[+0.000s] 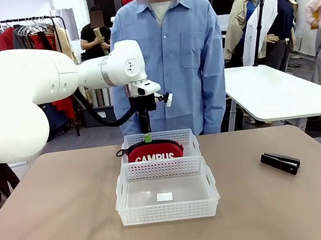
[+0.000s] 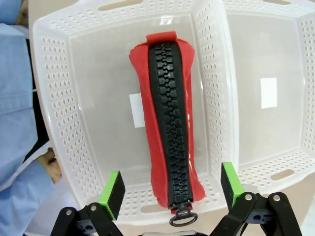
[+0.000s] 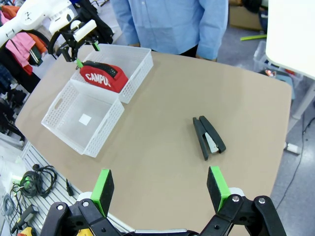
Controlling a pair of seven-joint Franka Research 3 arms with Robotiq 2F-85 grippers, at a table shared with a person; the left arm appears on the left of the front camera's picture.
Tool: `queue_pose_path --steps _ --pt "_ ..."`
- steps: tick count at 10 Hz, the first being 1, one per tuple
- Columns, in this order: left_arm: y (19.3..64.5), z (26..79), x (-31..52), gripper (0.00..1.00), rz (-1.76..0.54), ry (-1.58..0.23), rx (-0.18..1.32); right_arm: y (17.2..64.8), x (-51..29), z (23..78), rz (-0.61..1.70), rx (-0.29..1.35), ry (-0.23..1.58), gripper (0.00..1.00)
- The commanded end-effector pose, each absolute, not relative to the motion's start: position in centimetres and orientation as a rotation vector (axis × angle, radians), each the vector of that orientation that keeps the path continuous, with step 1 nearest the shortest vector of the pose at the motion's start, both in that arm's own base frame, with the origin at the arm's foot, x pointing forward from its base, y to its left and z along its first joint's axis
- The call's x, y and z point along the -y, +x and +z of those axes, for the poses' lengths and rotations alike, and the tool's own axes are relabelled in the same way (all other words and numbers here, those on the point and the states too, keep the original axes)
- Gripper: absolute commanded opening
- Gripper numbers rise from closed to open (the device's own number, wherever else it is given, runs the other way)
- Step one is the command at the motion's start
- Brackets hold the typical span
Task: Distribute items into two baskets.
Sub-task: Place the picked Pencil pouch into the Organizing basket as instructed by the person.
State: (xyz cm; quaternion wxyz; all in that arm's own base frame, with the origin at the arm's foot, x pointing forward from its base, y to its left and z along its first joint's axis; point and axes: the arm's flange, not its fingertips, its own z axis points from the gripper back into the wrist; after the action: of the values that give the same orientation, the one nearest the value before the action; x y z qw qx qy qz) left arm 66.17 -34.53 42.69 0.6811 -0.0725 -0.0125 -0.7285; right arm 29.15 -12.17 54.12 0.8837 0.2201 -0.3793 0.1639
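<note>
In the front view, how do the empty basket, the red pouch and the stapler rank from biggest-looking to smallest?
1. The empty basket, clearly largest, though it is also nearest the camera.
2. The pouch, its lower part hidden behind that basket's rim.
3. The stapler, smallest.

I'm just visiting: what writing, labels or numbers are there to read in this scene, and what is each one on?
"CAMPUS": white letters on the red pouch lying in the far basket; the near basket's rim cuts off the bottom of the letters.
White sticker on the floor of the near basket: no print can be made out.
Stapler: no mark that can be read.
</note>
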Motion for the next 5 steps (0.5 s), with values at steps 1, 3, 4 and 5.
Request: queue_pose_path --steps 1,3,4,5 --pt "65.77 43.24 34.14 1.0 -1.615 -0.176 0.016 29.11 12.27 54.14 0.345 0.798 0.475 1.0" --pt "66.15 42.91 34.45 1.0 -1.634 -0.163 0.029 29.11 12.27 54.14 0.345 0.798 0.475 1.0" --pt "66.15 42.91 34.45 1.0 -1.634 -0.163 0.029 29.11 12.27 54.14 0.345 0.798 0.475 1.0" --pt "66.15 42.91 34.45 1.0 -1.634 -0.163 0.029 29.11 12.27 54.14 0.345 0.798 0.475 1.0"
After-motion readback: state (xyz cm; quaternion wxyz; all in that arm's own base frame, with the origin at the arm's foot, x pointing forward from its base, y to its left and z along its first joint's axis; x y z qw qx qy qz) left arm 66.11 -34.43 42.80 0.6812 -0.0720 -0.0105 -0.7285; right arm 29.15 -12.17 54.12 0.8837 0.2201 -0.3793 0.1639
